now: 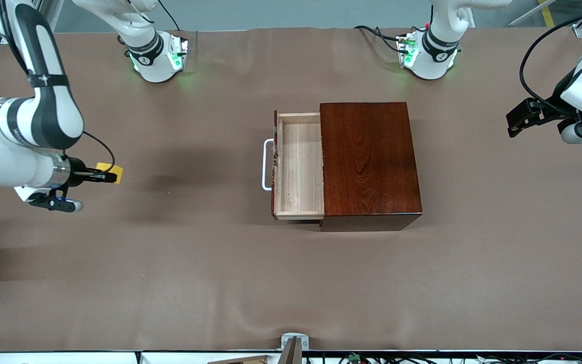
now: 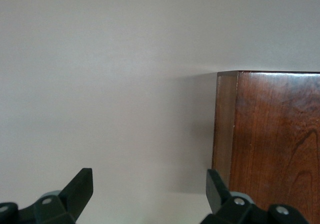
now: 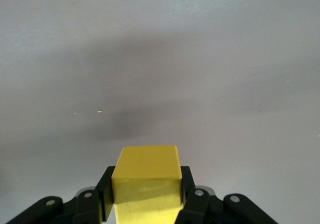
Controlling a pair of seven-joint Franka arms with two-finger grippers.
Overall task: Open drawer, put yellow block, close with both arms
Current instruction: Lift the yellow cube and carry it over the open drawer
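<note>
The drawer (image 1: pixel 298 167) stands pulled out of the dark reddish-brown box (image 1: pixel 369 162), toward the right arm's end; its pale tray is empty and its white handle (image 1: pixel 267 164) faces that end. My right gripper (image 1: pixel 110 176) is shut on the yellow block (image 1: pixel 107 167) and holds it above the table, well off from the drawer's handle. In the right wrist view the block (image 3: pixel 146 184) sits between the fingers. My left gripper (image 1: pixel 514 121) is open and empty in the air at the left arm's end of the table; its wrist view shows the box's corner (image 2: pixel 270 139).
The table is covered in brown cloth (image 1: pixel 170 278). A small metal bracket (image 1: pixel 294 343) sits at the table edge nearest the front camera.
</note>
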